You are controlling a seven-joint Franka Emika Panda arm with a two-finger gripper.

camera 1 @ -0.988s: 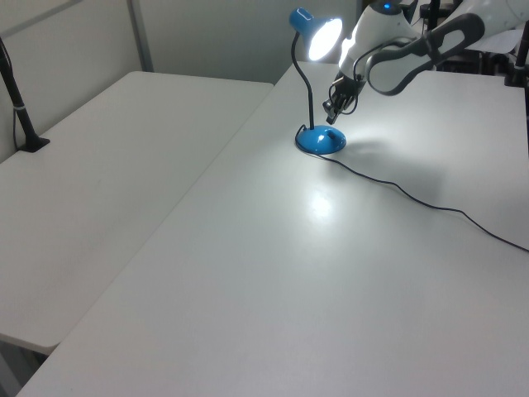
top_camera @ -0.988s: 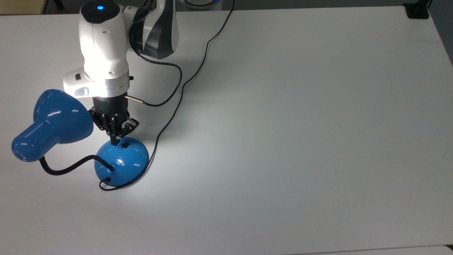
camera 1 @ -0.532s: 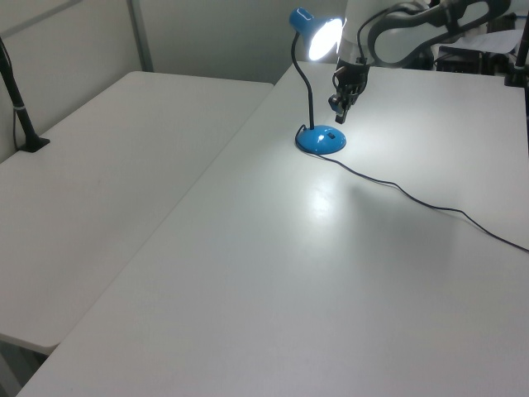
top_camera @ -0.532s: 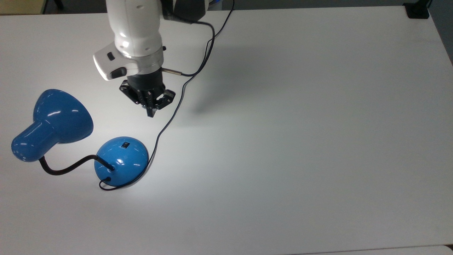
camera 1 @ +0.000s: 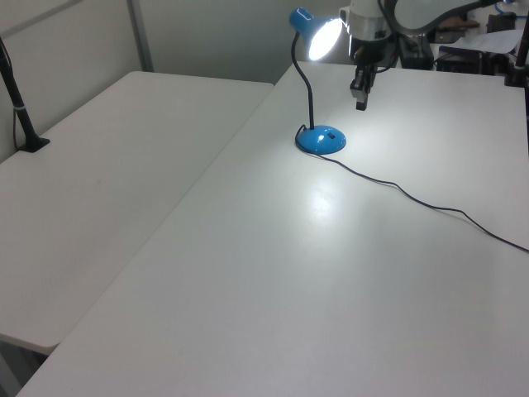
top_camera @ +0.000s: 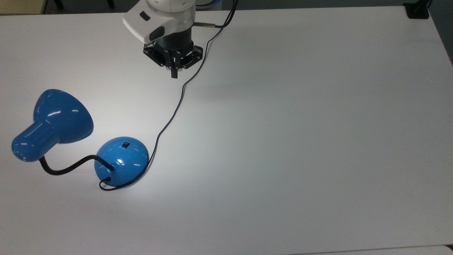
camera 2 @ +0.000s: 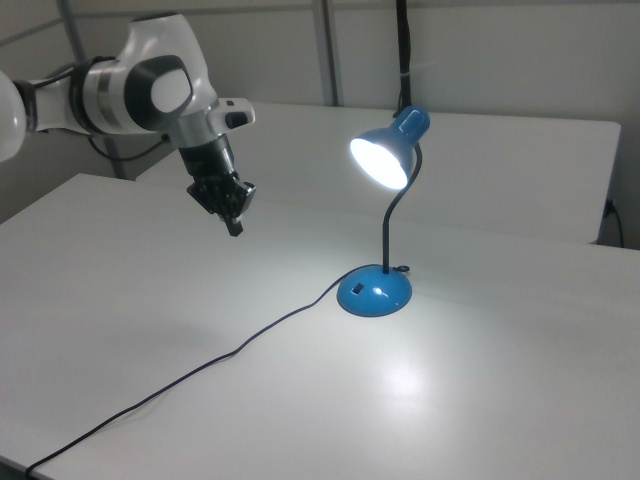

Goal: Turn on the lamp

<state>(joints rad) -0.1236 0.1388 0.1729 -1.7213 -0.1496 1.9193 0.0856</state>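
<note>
My gripper [top_camera: 174, 73] hangs in the air above the white table [top_camera: 300, 124], well apart from the lamp [top_camera: 122, 161], with its two fingers pressed together into a single dark tip and nothing between them. In the top view it sits near the upper edge, up and to the right of the lamp's base; in the right view my gripper [camera 2: 234, 226] is off to the left of the lamp [camera 2: 374, 290], pointing down at the tabletop from clearly above it; in the left view my gripper [camera 1: 361, 102] hangs just to the right of the glowing shade [camera 1: 325, 39] and above the base. The lamp is lit: the open mouth of the blue shade [camera 2: 382, 160] glows white in the right view, and a bright pool of light lies on the table in front of the base. The shade [top_camera: 53, 122] leans out to the top view's left on its black gooseneck [top_camera: 69, 166], which curves back into the domed blue base. The small black switch [top_camera: 125, 144] shows on top of the base, on the side nearest my gripper. The thin black cord [top_camera: 177, 106] loops around the base and runs across the table, passing close by my gripper in the top view
</note>
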